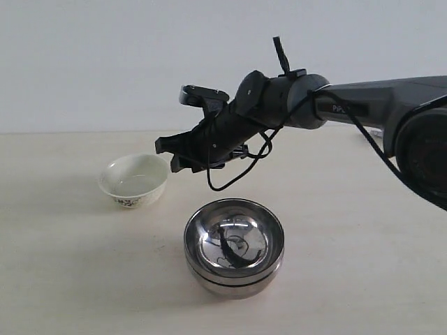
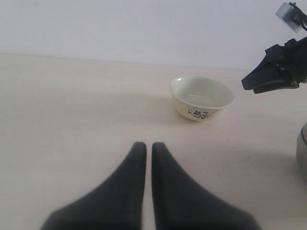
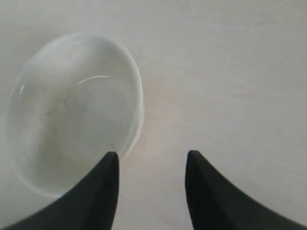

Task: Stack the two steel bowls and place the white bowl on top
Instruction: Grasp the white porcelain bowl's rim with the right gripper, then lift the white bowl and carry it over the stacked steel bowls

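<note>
The two steel bowls (image 1: 234, 248) sit nested one inside the other at the table's front centre; an edge of them shows in the left wrist view (image 2: 302, 148). The white bowl (image 1: 134, 180) with dark floral pattern stands upright to their left and further back, also seen as the white bowl (image 2: 202, 97) and from above as the white bowl (image 3: 72, 110). My right gripper (image 1: 167, 155) hovers open just above and right of its rim, holding nothing; one of its fingers (image 3: 103, 191) overlaps the rim. My left gripper (image 2: 149, 146) is shut and empty, well above the table.
The beige table (image 1: 349, 230) runs back to a white wall. The right arm (image 1: 314, 105) spans in from the right above the steel bowls, with a black cable (image 1: 237, 171) looping beneath it.
</note>
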Controlling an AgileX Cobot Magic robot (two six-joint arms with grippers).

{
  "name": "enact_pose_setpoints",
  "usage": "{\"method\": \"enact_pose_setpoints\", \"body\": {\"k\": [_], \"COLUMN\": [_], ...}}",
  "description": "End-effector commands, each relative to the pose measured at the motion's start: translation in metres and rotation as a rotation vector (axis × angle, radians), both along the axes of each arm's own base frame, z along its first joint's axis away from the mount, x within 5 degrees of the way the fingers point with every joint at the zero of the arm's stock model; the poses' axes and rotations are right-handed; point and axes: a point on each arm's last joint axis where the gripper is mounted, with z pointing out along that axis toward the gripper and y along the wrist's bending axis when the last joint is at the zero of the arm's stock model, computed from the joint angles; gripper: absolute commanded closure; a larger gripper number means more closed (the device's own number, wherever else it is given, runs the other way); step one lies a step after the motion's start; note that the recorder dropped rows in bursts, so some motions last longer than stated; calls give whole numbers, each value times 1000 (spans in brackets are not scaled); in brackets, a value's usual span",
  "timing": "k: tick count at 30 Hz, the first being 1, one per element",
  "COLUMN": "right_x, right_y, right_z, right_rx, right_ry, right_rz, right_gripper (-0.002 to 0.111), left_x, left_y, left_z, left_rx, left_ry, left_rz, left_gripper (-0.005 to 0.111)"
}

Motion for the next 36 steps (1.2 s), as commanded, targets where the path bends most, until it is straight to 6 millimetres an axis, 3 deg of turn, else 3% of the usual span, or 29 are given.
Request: {"method": "enact_pose_setpoints", "body": {"k": [1,13,23,33,36], "right_x": [-1,-12,-15,-11,-11], "right_y": [5,36,41,41,41], "right_z": [7,-15,-21,-45,-45], "right_rx": [53,87,93,89,89], "right_ry": [6,3,17,36,36], "right_rz": [-1,16,-1,-54,-54], "right_gripper": [69,69,69,69,82], "left_x": [0,0,0,0,0], "left_y": [0,0,0,0,0], "left_z": [-1,-1,-1,-1,-1], "left_rx": [1,1,1,1,1], "left_ry": [1,1,1,1,1], "left_rz": [3,3,3,3,3], "left_gripper": [103,103,103,103,103]}}
